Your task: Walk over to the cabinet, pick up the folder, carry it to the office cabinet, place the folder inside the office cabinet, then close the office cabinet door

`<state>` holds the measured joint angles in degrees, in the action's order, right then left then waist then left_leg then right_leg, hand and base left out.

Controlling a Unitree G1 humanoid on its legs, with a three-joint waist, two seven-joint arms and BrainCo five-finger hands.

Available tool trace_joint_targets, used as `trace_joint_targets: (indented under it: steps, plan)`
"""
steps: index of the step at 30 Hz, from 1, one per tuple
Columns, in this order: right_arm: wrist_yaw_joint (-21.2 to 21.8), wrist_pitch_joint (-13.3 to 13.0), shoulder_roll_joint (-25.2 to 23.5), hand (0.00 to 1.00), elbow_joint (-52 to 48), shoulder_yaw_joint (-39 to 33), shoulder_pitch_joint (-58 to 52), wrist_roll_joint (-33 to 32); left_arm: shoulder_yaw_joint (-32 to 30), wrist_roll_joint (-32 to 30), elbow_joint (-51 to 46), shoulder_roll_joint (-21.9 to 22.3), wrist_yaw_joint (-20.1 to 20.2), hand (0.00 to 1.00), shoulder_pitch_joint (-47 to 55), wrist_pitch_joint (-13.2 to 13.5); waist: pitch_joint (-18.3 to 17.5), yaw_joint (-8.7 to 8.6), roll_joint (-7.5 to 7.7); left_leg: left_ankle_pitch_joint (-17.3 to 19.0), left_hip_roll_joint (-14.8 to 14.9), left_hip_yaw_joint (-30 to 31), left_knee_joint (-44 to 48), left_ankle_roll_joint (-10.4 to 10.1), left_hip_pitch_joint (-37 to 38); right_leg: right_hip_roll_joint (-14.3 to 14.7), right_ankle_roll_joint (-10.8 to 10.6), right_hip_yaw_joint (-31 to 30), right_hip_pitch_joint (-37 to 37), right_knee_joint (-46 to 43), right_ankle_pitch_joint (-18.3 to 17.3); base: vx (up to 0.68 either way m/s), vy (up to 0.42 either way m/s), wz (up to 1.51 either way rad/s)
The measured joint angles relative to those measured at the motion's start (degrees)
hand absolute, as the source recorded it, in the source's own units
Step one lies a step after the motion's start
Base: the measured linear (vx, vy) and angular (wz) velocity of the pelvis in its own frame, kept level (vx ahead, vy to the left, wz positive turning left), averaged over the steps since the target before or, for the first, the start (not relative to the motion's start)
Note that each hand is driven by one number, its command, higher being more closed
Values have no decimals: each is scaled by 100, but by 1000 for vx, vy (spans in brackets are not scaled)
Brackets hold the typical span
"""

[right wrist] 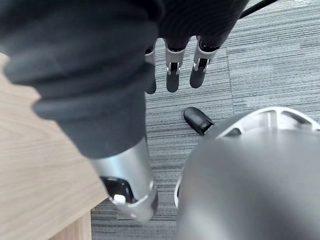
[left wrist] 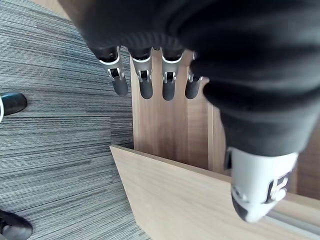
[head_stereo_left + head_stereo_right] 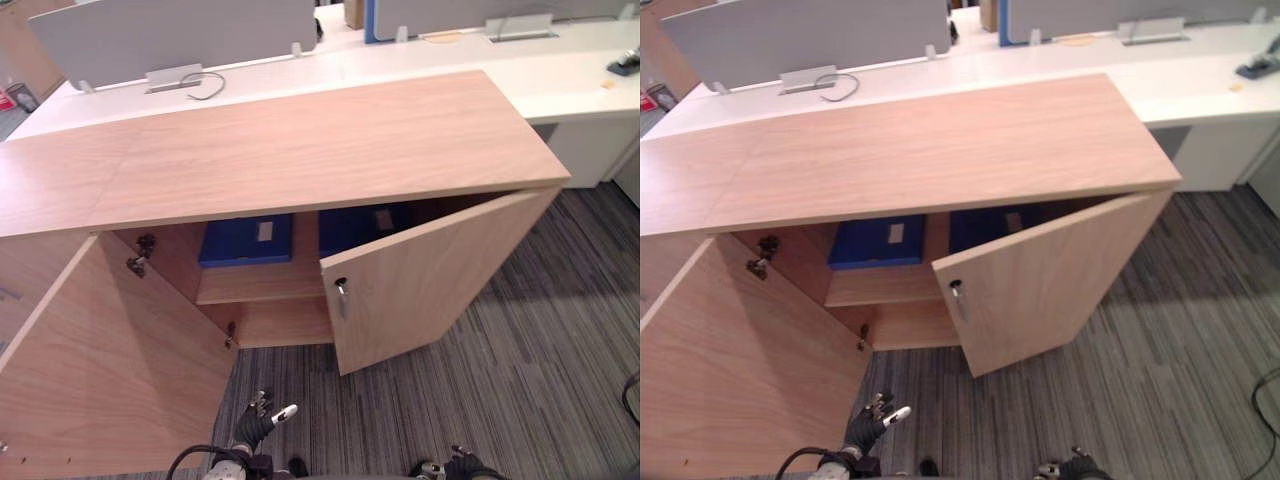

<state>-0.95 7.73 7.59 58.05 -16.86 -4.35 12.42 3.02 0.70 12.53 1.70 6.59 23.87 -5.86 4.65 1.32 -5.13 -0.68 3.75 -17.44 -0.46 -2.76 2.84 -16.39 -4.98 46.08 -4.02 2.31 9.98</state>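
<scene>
Presumably, with the folder [image 3: 246, 240] shelved and the left hand [image 3: 258, 425] and right hand [image 1: 172, 70] fingers released, push the half-open door [image 3: 430, 280] steadily shut.

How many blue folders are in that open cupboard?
2. One blue folder sits on the shelf at the left; the second folder sits right of it, partly behind the half-open door. More may be hidden there.

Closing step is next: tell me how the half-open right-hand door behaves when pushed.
The right-hand door looks like stiff wood panel, so it should swing whole, not flex. It hangs ajar on the office cabinet, so a light push probably closes it. Its small metal handle likely offers little grip.
</scene>
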Motion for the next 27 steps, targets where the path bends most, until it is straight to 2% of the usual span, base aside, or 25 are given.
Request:
trace_joint_targets:
  steps: [1,2,4,5,6,7,8,9,10,11,12,13,14,15,16,17,20,25,27]
  plan:
    - [0,-1,0,0,20,0,5,1,-1,-4,-6,8,14,0,0,-9,-2,-4,20,3,-21,34,-9,12,0,-42,-32,35,4,-69,-28,160,181,69]
    - [4,2,-8,0,67,-85,4,3,18,-26,-75,64,73,0,-18,-60,-17,-31,58,27,-179,249,-20,104,8,-386,-194,210,2,-596,-264,125,167,70]
    - [26,11,-7,0,117,-276,-30,4,48,-125,-238,124,181,0,-10,-103,-42,-48,83,38,-358,519,-18,178,24,-824,-176,410,-22,-1272,-480,96,163,96]
    - [30,-2,-26,0,58,-460,-105,-8,121,-168,-422,119,215,0,-9,-114,-52,-68,84,17,-483,843,-11,265,24,-1205,-24,411,-32,-1934,-579,88,186,142]
    - [26,0,-82,0,-135,-450,-226,-4,179,-352,-654,86,250,0,-1,-114,-50,-76,171,-3,-639,1144,2,387,35,-1581,340,44,50,-2671,-634,85,185,148]
    - [-4,-17,-130,0,-254,-437,-316,7,189,-409,-777,67,256,0,20,-114,-69,-71,235,-13,-704,1306,8,442,37,-1722,535,-328,194,-3038,-604,84,174,137]
    - [-14,-39,-267,0,-424,-438,-324,-1,167,-509,-1006,28,257,0,54,-112,-105,-13,277,-23,-729,1590,65,499,39,-1631,484,-1379,606,-3581,-1119,63,71,102]
    - [1,-46,-390,0,-521,-438,-320,-16,101,-558,-1112,-18,256,0,70,-112,-92,9,359,-15,-696,1796,124,508,4,-1232,347,-2138,777,-3685,-1585,62,-31,129]
    - [11,-50,-573,0,-589,-437,-351,-83,27,-585,-1176,-39,254,0,64,-112,-123,1,498,-2,-677,2088,207,493,-93,-649,221,-3049,971,-3603,-2065,36,-122,113]
    - [13,-51,-655,0,-624,-436,-389,-168,17,-591,-1181,-37,248,0,42,-113,-123,-3,577,18,-682,2232,241,503,-147,-369,139,-3414,1048,-3533,-2221,31,-175,136]
    - [12,-52,-741,0,-669,-429,-451,-262,22,-594,-1184,-7,242,0,16,-117,-122,0,687,58,-701,2479,297,472,-261,65,-39,-3932,1120,-3325,-2386,2,-187,131]
    - [9,-50,-789,0,-683,-405,-518,-360,22,-601,-1221,36,226,0,29,-139,-156,-1,785,121,-750,2629,399,415,-385,266,-50,-4090,1123,-2827,-2351,-18,-237,134]
    - [11,-48,-822,0,-685,-325,-586,-466,3,-625,-1333,44,212,0,52,-150,-160,-2,923,181,-761,2507,479,384,-456,244,-116,-4049,1062,-2471,-2210,-29,-215,112]
    - [10,-45,-791,0,-679,-324,-622,-493,-2,-644,-1319,123,186,0,58,-179,-173,-2,938,200,-682,2414,507,361,-482,244,-146,-3867,991,-2471,-2236,23,-214,89]
    - [14,-34,-733,0,-708,-309,-718,-533,2,-633,-1471,193,131,0,154,-181,-224,57,832,166,-414,2078,512,252,-488,358,-105,-3678,921,-2296,-2225,77,-196,55]
    - [15,-31,-646,0,-713,-173,-773,-564,-34,-578,-1596,212,112,0,236,-180,-244,194,778,97,-271,2003,461,116,-476,472,-58,-3611,880,-2202,-2213,102,-172,24]
    - [12,-28,-602,0,-722,-20,-828,-706,-270,-345,-1621,263,-40,0,326,-181,-287,256,751,53,-87,2090,392,-10,-509,687,36,-3347,641,-1906,-2149,137,-147,20]
    - [-14,-18,-595,0,-732,201,-886,-903,-433,90,-1622,296,-87,0,387,-202,-291,332,813,38,5,2097,385,-101,-519,815,44,-3015,282,-1470,-2008,88,-55,33]
    - [-44,-21,-576,0,-780,321,-889,-904,-515,390,-1625,315,-179,0,415,-217,-273,417,834,27,4,2153,391,-130,-587,823,46,-2892,213,-1362,-1978,-19,3,17]
